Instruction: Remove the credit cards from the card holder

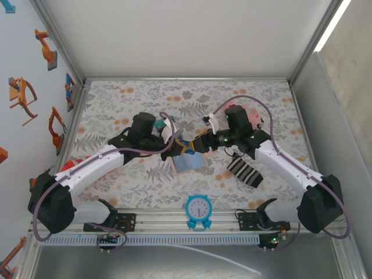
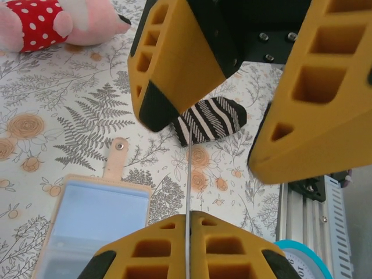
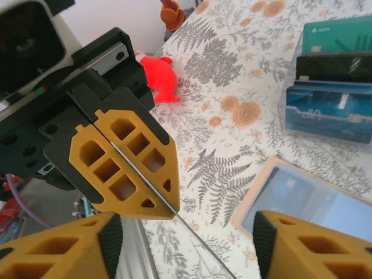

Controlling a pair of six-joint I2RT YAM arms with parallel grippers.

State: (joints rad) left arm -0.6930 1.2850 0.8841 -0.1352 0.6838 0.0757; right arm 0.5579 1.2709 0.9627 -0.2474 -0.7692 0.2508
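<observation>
With the left gripper pinched shut on a credit card seen edge-on and the right gripper gaping wide either side of it, the left should lift it level, clear of the open card holder on the table, toward the other cards.

The table is covered edge to edge with a pale cloth printed with grey ferns and orange flowers, and an aluminium rail runs along its near edge. A plain white far wall stands between two slanting metal frame posts; the left wall is white and carries orange and blue stickers of machinery. The right wall is a plain grey panel, with a bright light strip glowing above it at the far right.
</observation>
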